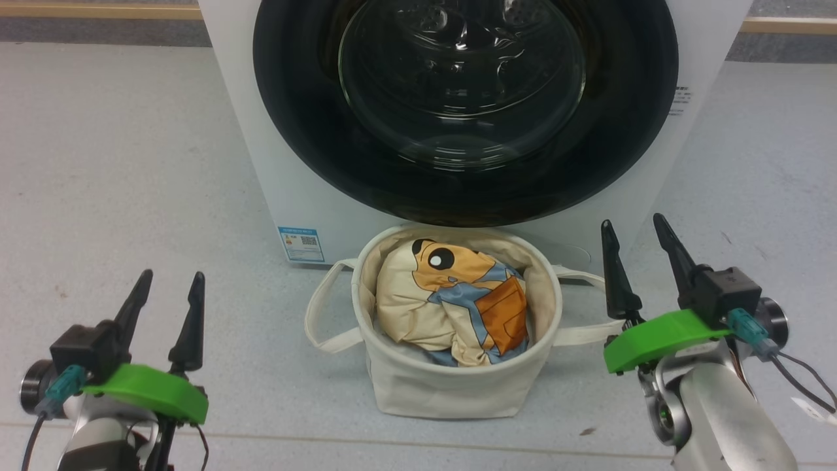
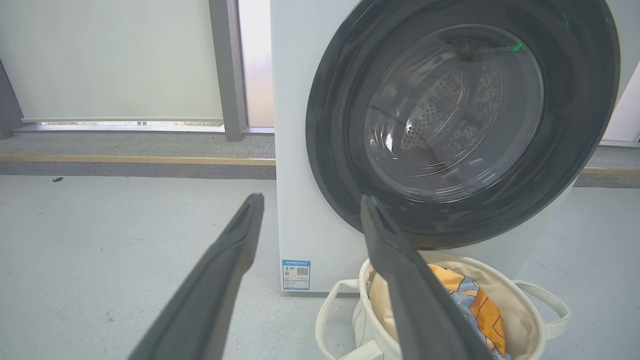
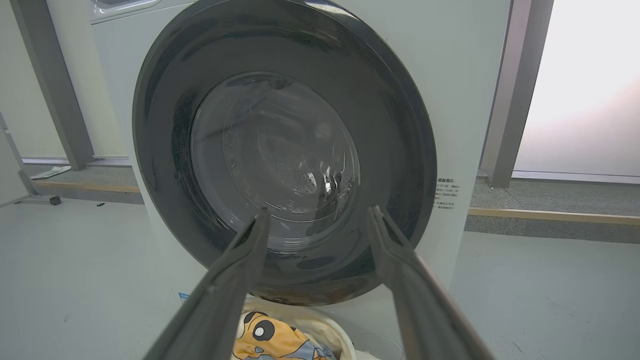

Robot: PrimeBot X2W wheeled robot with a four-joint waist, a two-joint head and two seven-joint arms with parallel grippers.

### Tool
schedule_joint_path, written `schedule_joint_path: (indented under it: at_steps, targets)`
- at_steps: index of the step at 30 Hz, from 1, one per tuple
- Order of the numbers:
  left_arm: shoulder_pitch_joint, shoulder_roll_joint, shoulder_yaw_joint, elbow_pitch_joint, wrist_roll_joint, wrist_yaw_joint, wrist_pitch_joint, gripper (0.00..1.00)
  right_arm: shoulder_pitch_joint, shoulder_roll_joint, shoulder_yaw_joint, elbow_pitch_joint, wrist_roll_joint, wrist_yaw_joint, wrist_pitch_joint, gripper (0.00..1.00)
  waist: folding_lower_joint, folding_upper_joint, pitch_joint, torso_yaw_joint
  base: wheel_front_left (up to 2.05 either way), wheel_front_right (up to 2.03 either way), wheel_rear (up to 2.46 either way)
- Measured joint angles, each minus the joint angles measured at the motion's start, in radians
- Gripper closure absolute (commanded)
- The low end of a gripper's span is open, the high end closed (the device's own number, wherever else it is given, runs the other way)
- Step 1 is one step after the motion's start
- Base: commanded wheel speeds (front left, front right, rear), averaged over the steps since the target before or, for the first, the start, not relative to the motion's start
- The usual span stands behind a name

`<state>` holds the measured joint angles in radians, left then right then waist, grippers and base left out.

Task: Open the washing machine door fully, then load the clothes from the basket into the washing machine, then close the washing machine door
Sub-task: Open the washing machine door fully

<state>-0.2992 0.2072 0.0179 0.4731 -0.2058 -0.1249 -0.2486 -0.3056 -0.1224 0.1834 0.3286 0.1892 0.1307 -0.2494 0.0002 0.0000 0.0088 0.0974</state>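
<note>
The white washing machine (image 1: 274, 170) stands ahead with its black-rimmed glass door (image 1: 464, 98) shut against the front. On the floor right before it sits the cream basket (image 1: 451, 386), holding the clothes (image 1: 451, 301), a cream garment with an orange-and-blue cartoon print on top. My left gripper (image 1: 171, 284) hovers open at the lower left, well left of the basket. My right gripper (image 1: 637, 226) is open at the lower right, just right of the basket's handle. The door (image 2: 460, 120) and basket (image 2: 520, 305) fill the right half of the left wrist view beyond the open left gripper (image 2: 310, 200). The right gripper (image 3: 319, 212) points at the door (image 3: 285, 150).
Grey floor (image 1: 118, 163) spreads on both sides of the machine. A raised step with a wooden strip (image 2: 135, 160) runs along the windows behind. A blue label (image 1: 301, 244) sits low on the machine's front left.
</note>
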Motion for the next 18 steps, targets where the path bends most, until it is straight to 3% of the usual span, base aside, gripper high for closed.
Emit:
schedule_joint_path:
  at_steps: [18]
  targets:
    - [0.000, 0.003, -0.004, 0.001, -0.020, 0.000, 0.000, 0.00, 0.000, 0.000, 0.001, 0.002, 0.006, 0.000, 0.000, 0.00, -0.0002, 0.0000, 0.002, 0.001, 0.11, 0.05, -0.16]
